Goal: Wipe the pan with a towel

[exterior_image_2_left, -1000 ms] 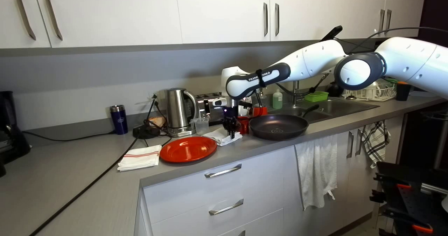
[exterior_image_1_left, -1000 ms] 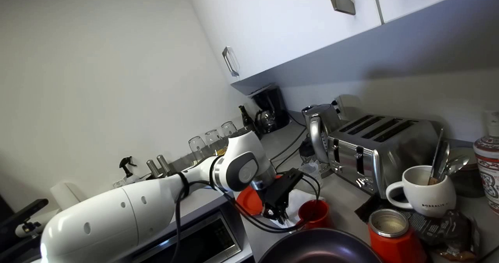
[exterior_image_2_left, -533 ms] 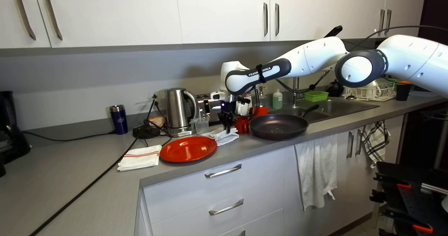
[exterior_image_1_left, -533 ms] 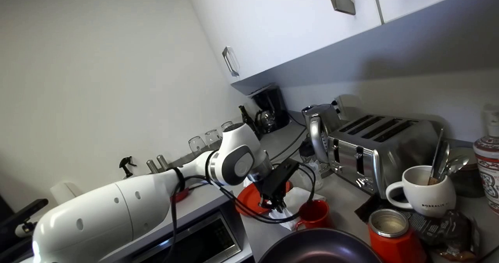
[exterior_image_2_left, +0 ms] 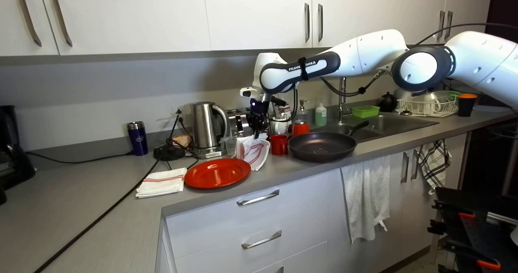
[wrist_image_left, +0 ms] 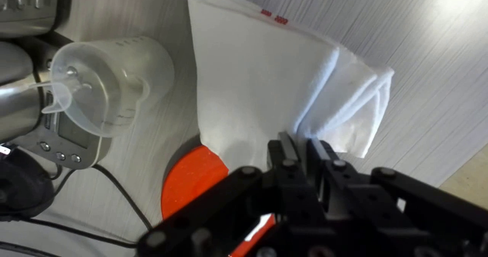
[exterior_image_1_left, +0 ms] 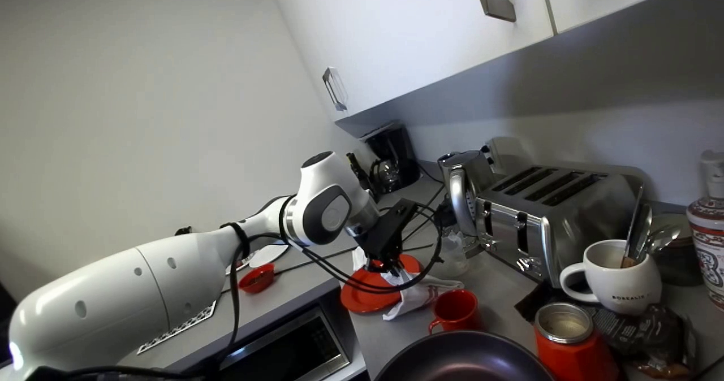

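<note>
Hand (wrist_image_left: 300, 140) is closed up w/ a fold of the white towel (wrist_image_left: 244, 70) pinched in it; exact grip spot's hard to make out, blurry in wrist view. Towel hangs btwn red plate (exterior_image_2_left: 218, 173) & red mug (exterior_image_2_left: 279, 145); can't tell if its bottom edge touches the surface (exterior_image_2_left: 81, 192). Red stripes show well on the towel (exterior_image_2_left: 253, 153) in an exterior view, only bits of 'em in wrist view. Pan (exterior_image_2_left: 322, 145) sits on the surface right by the mug, apart from towel, handle (exterior_image_2_left: 359, 127) in sight; in an exterior view pan (exterior_image_1_left: 464, 361) is part cut off by bottom edge. Plate's mostly hidden behind towel & hand in wrist view; clear meas. cup (wrist_image_left: 152, 62) shows whole there. Kettle (wrist_image_left: 13, 97) is cut off at left edge. Arm (exterior_image_2_left: 376, 54) runs out of frame in both exterior views.
</note>
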`<action>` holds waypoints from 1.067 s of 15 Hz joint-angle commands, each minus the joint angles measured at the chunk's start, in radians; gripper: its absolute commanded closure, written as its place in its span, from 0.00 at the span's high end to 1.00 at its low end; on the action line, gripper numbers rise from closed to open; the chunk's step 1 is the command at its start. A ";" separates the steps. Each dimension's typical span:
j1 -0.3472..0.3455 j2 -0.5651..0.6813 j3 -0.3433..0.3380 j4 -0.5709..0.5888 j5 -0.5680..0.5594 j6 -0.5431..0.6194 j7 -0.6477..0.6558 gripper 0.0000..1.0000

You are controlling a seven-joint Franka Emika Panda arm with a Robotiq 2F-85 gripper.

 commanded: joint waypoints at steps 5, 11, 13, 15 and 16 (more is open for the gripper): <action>-0.006 -0.113 0.001 -0.099 0.004 0.053 0.024 0.08; -0.023 -0.220 -0.016 -0.207 0.002 0.094 0.085 0.08; -0.035 -0.257 -0.025 -0.261 0.002 0.095 0.114 0.07; -0.048 -0.300 -0.031 -0.329 0.005 0.103 0.142 0.07; -0.056 -0.322 -0.034 -0.366 0.005 0.113 0.155 0.07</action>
